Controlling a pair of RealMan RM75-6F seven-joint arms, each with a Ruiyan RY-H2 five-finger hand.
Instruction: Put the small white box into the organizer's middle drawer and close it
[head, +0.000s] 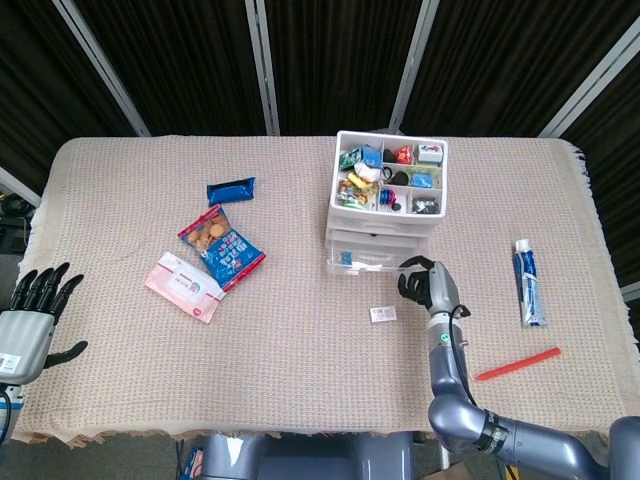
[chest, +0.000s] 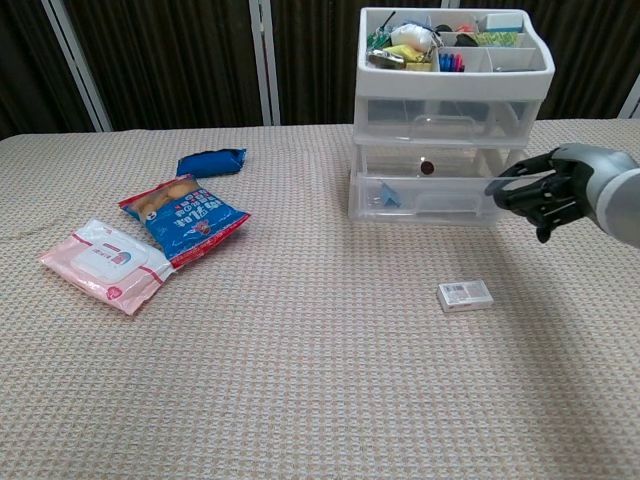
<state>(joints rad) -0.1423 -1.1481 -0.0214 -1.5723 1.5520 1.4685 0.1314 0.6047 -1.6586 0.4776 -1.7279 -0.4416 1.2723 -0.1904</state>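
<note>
Organizer (chest: 452, 110) clear glossy plastic; tablecloth (chest: 280, 380) rough woven cloth; snack bag (chest: 185, 217) shiny.

Bright, even overhead light, faint shadows, sharp focus, perhaps slight edge distortion.

Right hand (chest: 548, 193) has black fingers on a silver-grey metallic wrist and arm; left hand (head: 32, 315) has black fingers and a pale grey body.
</note>
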